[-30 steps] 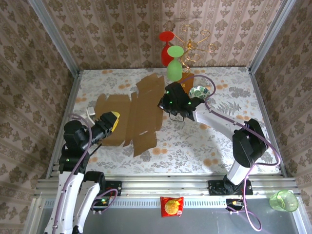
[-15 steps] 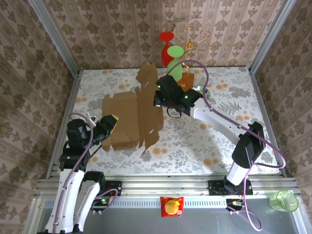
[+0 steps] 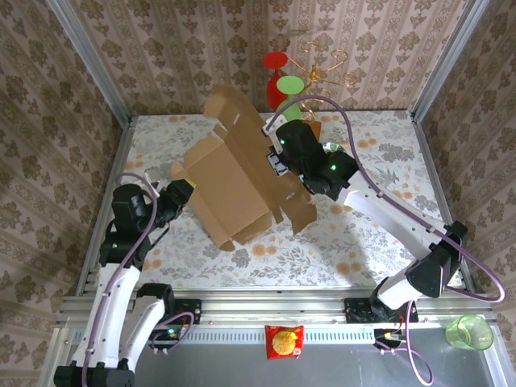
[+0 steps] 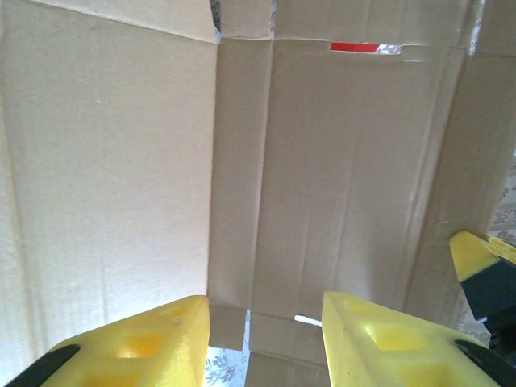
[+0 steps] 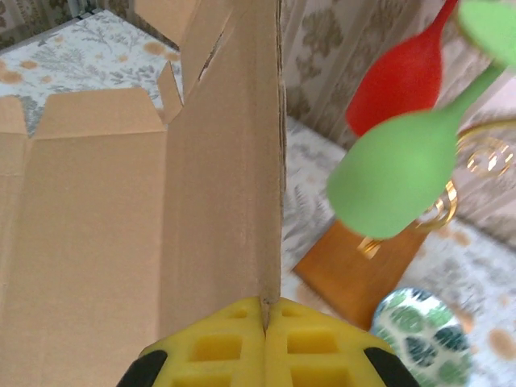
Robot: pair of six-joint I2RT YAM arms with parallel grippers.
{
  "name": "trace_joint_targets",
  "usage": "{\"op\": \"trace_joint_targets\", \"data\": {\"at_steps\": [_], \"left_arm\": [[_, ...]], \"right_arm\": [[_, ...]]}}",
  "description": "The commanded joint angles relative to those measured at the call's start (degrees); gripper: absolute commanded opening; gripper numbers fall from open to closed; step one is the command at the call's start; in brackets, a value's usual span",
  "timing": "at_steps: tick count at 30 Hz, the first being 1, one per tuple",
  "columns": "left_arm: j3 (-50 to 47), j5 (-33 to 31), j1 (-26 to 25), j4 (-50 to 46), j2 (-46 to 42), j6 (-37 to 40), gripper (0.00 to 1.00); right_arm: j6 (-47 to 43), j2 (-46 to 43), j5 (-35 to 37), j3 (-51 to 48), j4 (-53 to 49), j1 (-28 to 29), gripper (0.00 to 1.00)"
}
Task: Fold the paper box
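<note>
Cardboard in mid-air: paper box (image 3: 234, 181) as an unfolded die-cut sheet, tilted above the middle of the desk (image 3: 363, 242), with its far flaps high toward the back wall, its near corner low, and no walls formed yet.

Clamped shut on the sheet's right edge: right gripper (image 5: 264, 310), with the corrugated rim rising straight out from between its yellow fingers.

Open and pointing at the brown face of the sheet by its left edge: left gripper (image 4: 266, 322), fingers partly spread with nothing between them. Cannot tell whether it touches the sheet.

Step in hand, by judgement: raising and tilting the sheet so that a side panel can be creased.

Next move calls for closing the left gripper on the left panel, or bracing against it, then bending along a scored line while the right side holds firm. Also calls for care around the green goblet (image 5: 399, 173) on the wire glass stand (image 3: 322, 72), just beyond the held edge.
</note>
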Motion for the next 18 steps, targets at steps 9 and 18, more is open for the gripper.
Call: {"op": "trace_joint_targets", "data": {"at_steps": [9,18], "left_arm": [[4.86,-6.36,-2.08,6.6,-2.26,-13.66,0.42],[5.1,-10.67,-3.11,7.91,-1.29,-22.84,0.45]], "right_arm": [[-43.73,-1.92,10.96,-15.87,27.52,6.25,0.0],[-62.66,3.55,16.57,-24.32,53.36,9.18,0.0]]}}
